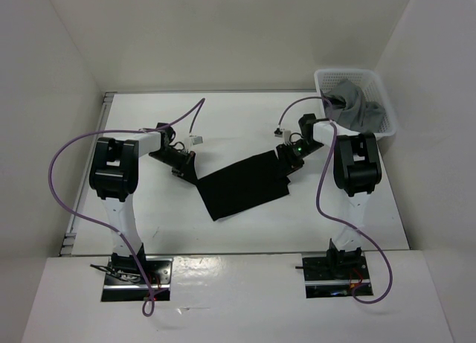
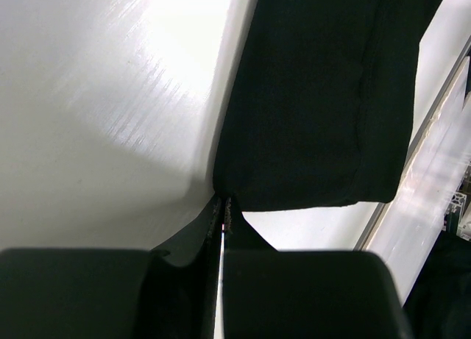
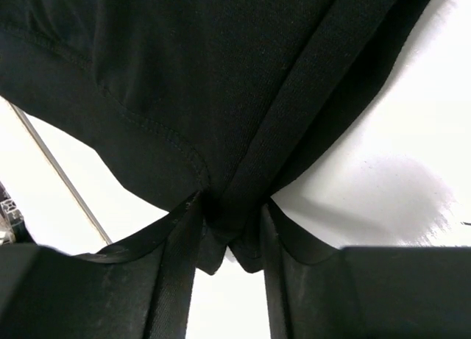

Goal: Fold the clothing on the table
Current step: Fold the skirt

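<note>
The black clothing [image 1: 245,183] lies as a flat, slanted rectangle in the middle of the white table [image 1: 223,120]. My left gripper [image 1: 182,164] is at its left corner. In the left wrist view that gripper [image 2: 223,204] is shut, its tips pinching the corner of the clothing [image 2: 316,96]. My right gripper [image 1: 288,158] is at the clothing's far right corner. The right wrist view shows a bunched fold of the clothing [image 3: 221,74] filling the space between that gripper's [image 3: 232,207] fingers, which press on it from both sides.
A white slotted basket [image 1: 375,86] holding a grey garment [image 1: 355,105] stands at the back right, close behind the right arm. A thin metal rail [image 1: 89,172] runs along the table's left edge. Purple cables loop over both arms. White walls enclose the table.
</note>
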Motion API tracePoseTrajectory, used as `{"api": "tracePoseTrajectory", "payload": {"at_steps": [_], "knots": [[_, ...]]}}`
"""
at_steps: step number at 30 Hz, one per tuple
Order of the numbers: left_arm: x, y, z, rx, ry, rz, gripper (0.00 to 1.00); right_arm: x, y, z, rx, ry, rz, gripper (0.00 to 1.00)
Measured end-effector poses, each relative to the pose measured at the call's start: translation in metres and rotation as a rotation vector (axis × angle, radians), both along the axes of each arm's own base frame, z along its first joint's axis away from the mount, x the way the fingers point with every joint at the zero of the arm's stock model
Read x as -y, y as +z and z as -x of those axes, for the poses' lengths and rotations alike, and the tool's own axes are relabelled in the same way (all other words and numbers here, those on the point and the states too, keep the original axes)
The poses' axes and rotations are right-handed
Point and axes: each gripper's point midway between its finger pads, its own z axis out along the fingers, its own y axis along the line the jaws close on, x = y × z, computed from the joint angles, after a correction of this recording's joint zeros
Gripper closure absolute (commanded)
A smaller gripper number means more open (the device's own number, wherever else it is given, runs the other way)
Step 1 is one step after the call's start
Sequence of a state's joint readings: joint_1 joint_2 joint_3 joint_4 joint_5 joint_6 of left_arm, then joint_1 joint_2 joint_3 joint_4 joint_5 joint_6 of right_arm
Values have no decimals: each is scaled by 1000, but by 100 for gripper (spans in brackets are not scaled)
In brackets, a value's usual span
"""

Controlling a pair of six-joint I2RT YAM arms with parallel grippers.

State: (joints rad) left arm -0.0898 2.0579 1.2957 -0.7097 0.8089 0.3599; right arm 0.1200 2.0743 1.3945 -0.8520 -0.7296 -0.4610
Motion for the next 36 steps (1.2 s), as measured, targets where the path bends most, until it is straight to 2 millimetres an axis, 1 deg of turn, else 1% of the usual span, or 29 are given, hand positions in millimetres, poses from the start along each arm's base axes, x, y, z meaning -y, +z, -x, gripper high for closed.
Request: {"api": "tracePoseTrajectory", "payload": {"at_steps": [2,3,5,6,8,9,13,17,22,24,26,28,31,34,36], "knots": [[0,0,0,0,0,0,100,0,-1,1,-3,-1,1,64],[0,0,0,0,0,0,100,0,-2,1,-4,-1,2,70],[0,0,0,0,-1,0,100,2,-3,2,-3,-1,11,77],[0,0,0,0,-1,0,100,2,-4,2,-4,-3,16,86],[0,0,0,1,-1,0,100,3,-5,2,-7,-6,23,97],[0,0,0,0,-1,1,100,4,-6,2,-7,-9,28,100],[1,1,0,-1,-1,4,100,6,-6,-1,-10,-27,51,100],[1,1,1,-2,-1,7,100,10,1,-16,30,-42,86,100],[4,1,1,-3,-10,10,100,14,20,-43,111,-62,128,100],[6,1,-1,-1,-15,12,100,13,29,-48,137,-63,149,100],[10,2,-2,0,-22,20,100,12,43,-53,171,-59,175,100],[11,1,-2,-1,-26,21,100,7,54,-55,206,-46,200,100],[12,2,-1,-5,-27,24,100,-8,70,-54,264,-3,237,100],[12,2,-1,-11,-27,24,100,-30,79,-46,310,59,278,100],[12,2,0,-16,-27,25,100,-44,80,-38,328,108,312,100]]}}
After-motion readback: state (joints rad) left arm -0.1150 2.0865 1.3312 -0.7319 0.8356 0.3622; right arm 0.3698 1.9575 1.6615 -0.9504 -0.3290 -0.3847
